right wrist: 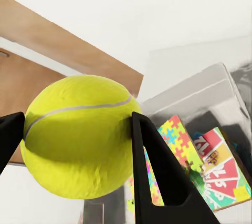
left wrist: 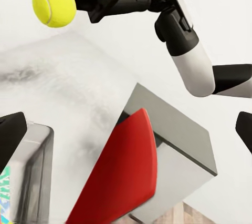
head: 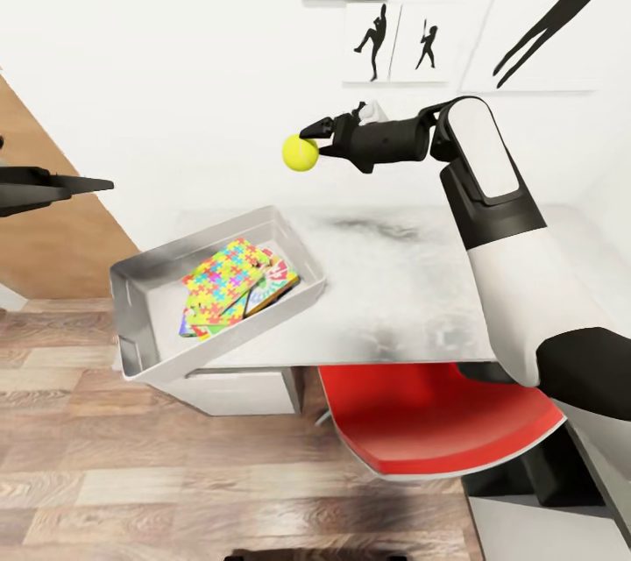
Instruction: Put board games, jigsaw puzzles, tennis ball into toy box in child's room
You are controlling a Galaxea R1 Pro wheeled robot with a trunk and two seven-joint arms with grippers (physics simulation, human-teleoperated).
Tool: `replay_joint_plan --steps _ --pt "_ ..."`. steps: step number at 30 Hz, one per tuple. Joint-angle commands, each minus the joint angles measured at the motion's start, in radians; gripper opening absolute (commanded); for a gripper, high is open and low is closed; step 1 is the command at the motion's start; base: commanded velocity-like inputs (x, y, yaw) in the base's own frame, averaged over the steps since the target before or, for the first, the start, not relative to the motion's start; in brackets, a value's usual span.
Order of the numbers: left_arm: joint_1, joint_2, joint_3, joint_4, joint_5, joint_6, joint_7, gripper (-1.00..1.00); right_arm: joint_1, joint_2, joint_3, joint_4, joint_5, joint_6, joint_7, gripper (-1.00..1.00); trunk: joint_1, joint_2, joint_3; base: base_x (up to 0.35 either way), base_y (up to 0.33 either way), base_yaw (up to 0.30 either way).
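Right gripper (head: pixel 317 139) grips tennis ball (head: pixel 300 152); lettering seemingly unreadable.

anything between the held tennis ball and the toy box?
Nothing: in the head view the tennis ball, clamped by the right gripper, hangs in open air above the toy box, with only white wall behind that stretch.

1. Bright, even, diffuse light; simulator renders fairly crisp in head view, softer in wrist views.
2. Dark smudged shadow on table (head: pixel 412 280) top near far edge.
3. Soft sheen on red chair seat (head: pixel 429 421).
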Motion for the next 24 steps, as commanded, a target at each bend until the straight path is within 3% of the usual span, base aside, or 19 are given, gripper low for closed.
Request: replay_joint_plan --steps 1,14,24 --pt "-0.001 0.001 -0.002 0.002 0.001 0.011 -0.004 1.00 -0.001 0.001 0.001 0.001 -0.009 0.001 -0.011 -1.00 0.001 -0.002 0.000 -0.047 0.146 0.067" --pt "-0.001 0.001 -0.002 0.008 -0.001 0.011 -0.004 1.00 0.001 0.002 0.007 0.008 -0.006 0.001 -0.015 -1.00 0.001 -0.002 0.022 -0.056 0.113 0.071" --pt "0.000 0.001 -0.002 0.010 -0.005 0.011 -0.003 1.00 0.004 0.034 0.009 0.029 -0.002 0.001 -0.018 -1.00 0.001 -0.002 0.038 -0.050 0.117 0.072"
